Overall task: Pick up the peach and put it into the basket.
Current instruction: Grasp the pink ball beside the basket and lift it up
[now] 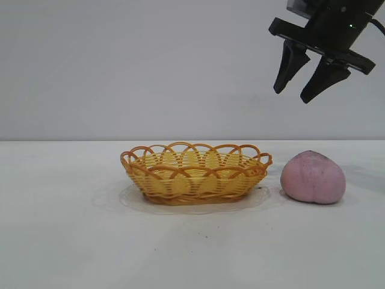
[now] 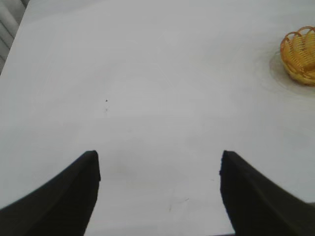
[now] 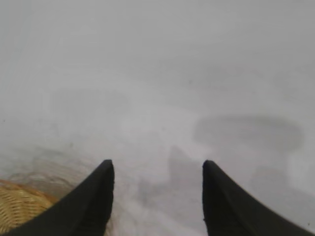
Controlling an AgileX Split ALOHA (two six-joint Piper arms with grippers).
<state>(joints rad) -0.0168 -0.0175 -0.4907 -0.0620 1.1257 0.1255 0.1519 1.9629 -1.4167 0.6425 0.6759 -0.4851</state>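
Exterior view, white table (image 1: 72,241), pale wall (image 1: 120,60)

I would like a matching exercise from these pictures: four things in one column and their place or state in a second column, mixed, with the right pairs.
Things:
1. peach
2. basket
3. right gripper
4. left gripper

Descriptions:
A. woven, nothing inside
B. open, in the air next to the basket
C. on the table beside the basket
D. open over bare table

Pairs: 1-C, 2-A, 3-B, 4-D
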